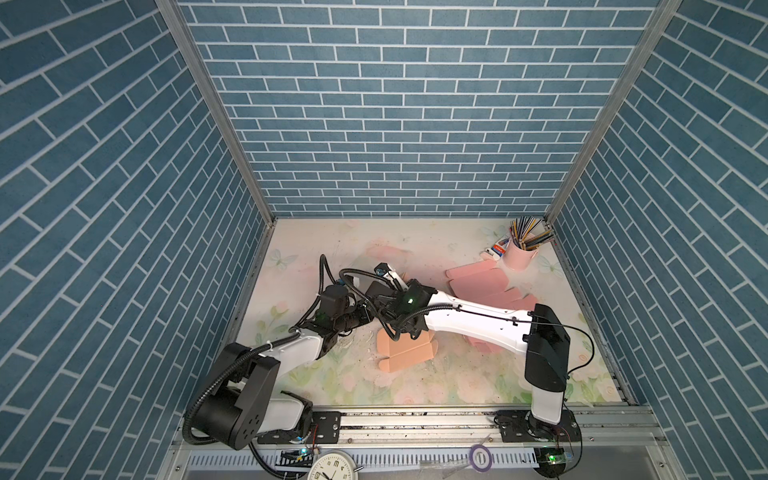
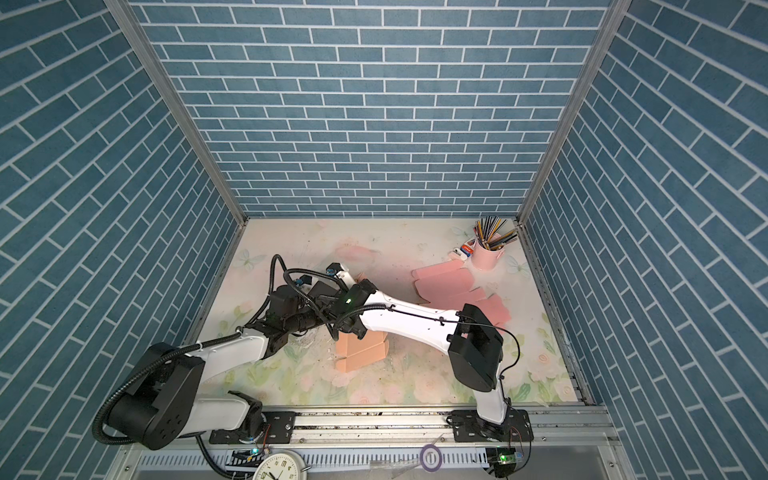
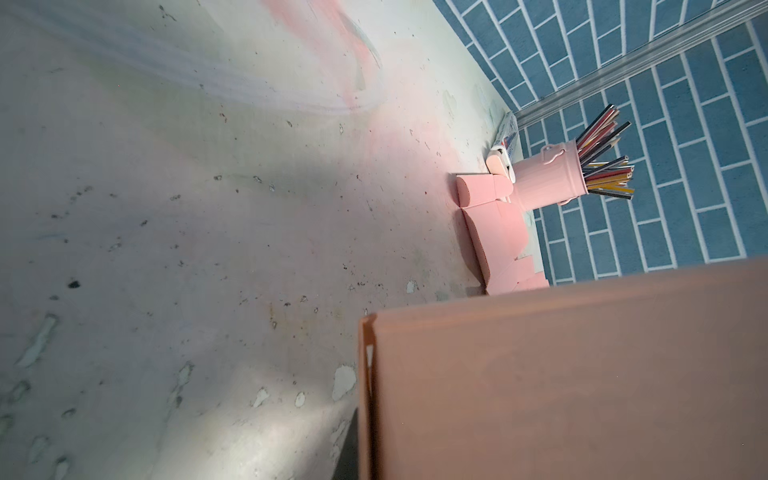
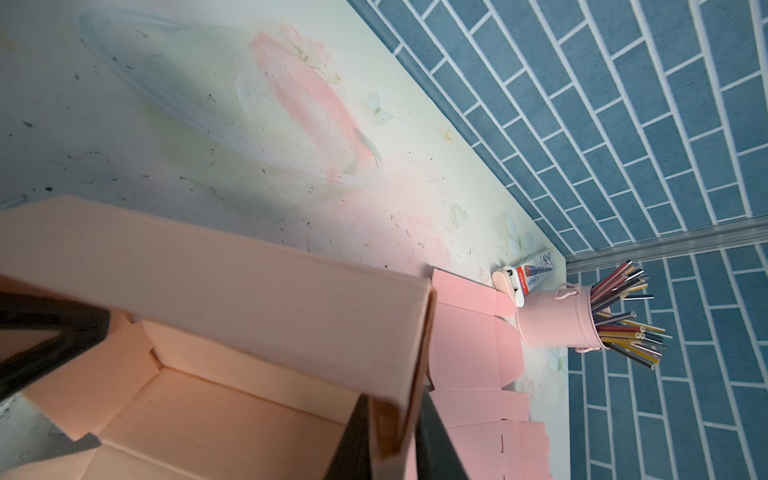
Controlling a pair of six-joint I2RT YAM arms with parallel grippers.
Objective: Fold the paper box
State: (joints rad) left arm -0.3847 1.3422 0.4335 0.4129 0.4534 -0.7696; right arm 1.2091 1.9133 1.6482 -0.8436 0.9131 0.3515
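Blue brick-patterned walls close in three sides of your flowered worktop, which is scuffed and speckled around the middle. You have the paper box near the middle of the worktop, a little toward the front edge, with its far part hidden under your right arm in both top views. The right wrist view shows it part-formed: the top is open, the inside floor is visible and the long walls stand up. Your right gripper is straddling one upright wall of the box, one black finger inside the wall and one outside. Your left gripper reaches in from the left side of the box with its fingers nearly closed. They most likely grip the box, a panel of which fills the near corner of the left wrist view. Flat pink cardboard sheets lie overlapping toward the far right of the worktop. A pink cup of pencils stands in the far right corner with a small tube just beside it. A clock sits past the front rail.
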